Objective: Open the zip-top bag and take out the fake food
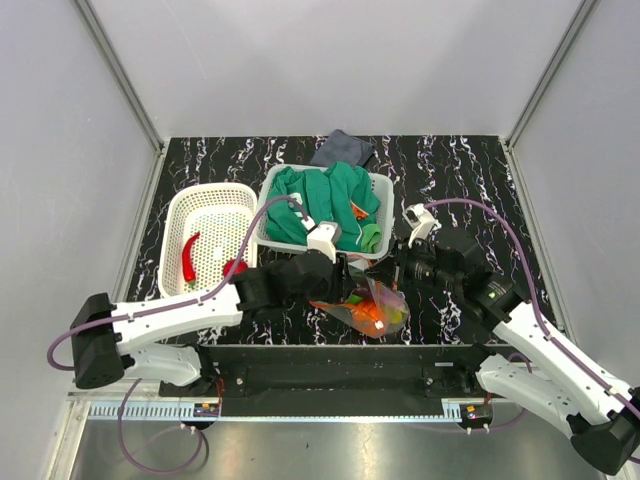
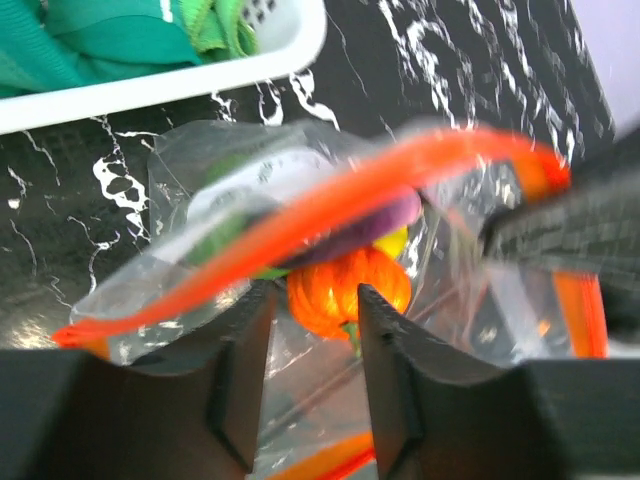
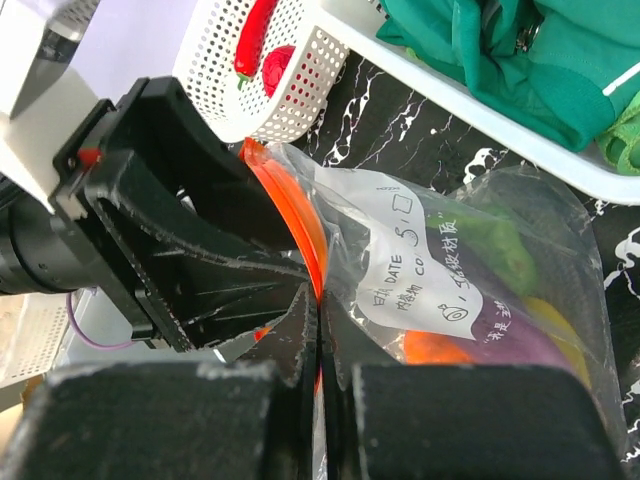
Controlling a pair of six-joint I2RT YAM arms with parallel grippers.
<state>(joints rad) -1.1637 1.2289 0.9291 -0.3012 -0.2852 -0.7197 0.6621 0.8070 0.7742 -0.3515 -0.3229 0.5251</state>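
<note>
At the far left of the black marbled table point(image 1: 470, 170) stands a small white basket point(image 1: 213, 205). In it a red chili point(image 1: 190, 257) lies with its long axis running near to far, and a red round fruit point(image 1: 234, 267) sits at the basket's near right corner. Right of it a larger white basket point(image 1: 268, 215) holds green cloth point(image 1: 330, 195), with a grey cloth point(image 1: 342, 148) behind it.

The left gripper point(image 1: 350, 272) reaches in from the left to the middle of the table. Its fingers point(image 2: 240, 390) stand partly apart, clear film from the zip-top bag point(image 1: 350, 312) fills the gap, and I cannot tell whether they pinch it.

The bag sits between the two grippers, toward the near edge, with its mouth raised up to them. Its orange-red zip strip point(image 2: 330, 205) runs in a long bowed line from lower left to upper right in the left wrist view. Through the plastic show an orange round piece point(image 2: 345, 290), a purple piece point(image 2: 375, 225) and a yellow piece point(image 2: 393, 240). The right wrist view adds a green piece point(image 3: 500, 245) and a white handwritten label point(image 3: 415, 270).

The right gripper point(image 3: 318, 310) comes in from the right. Its fingers are pressed fully together, with the bag's zip edge caught between them.
</note>
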